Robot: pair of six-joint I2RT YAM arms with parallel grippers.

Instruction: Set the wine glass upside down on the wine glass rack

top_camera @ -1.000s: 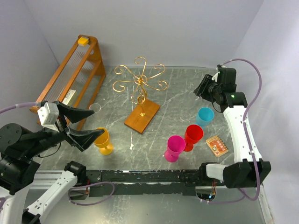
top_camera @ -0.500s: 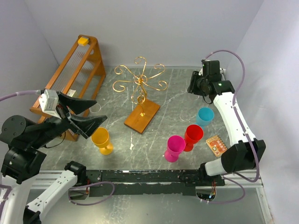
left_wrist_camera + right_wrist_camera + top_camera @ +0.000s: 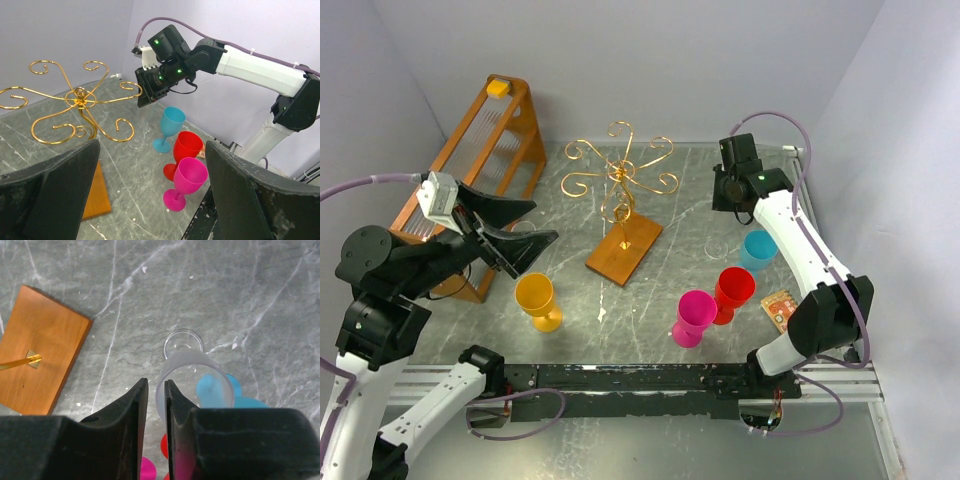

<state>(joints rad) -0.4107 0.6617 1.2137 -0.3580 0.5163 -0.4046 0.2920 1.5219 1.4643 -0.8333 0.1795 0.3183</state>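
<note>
- The table (image 3: 700,240) is grey marble with thin white veins.
- The rack (image 3: 620,180) is gold wire, and its base (image 3: 623,252) is brown wood.
- The wine glass (image 3: 192,377) is clear and slightly frosted.
- The four goblets are plain: a yellow goblet (image 3: 536,298), a pink goblet (image 3: 694,315), a red goblet (image 3: 733,290) and a blue goblet (image 3: 758,248).
- The wooden frame (image 3: 523,120) is orange-brown, with a yellow block (image 3: 498,88) on top.
- The packet (image 3: 784,308) is orange-red with a pale dotted pattern.
- The left gripper (image 3: 542,225) and the right gripper (image 3: 156,385) are matt black.
- The left arm (image 3: 380,290) is black with white parts. The right arm (image 3: 800,240) is white with black joints and small green lights.
- The cables (image 3: 775,117) are dull purple.
- The walls (image 3: 670,60) are pale lilac.
</note>
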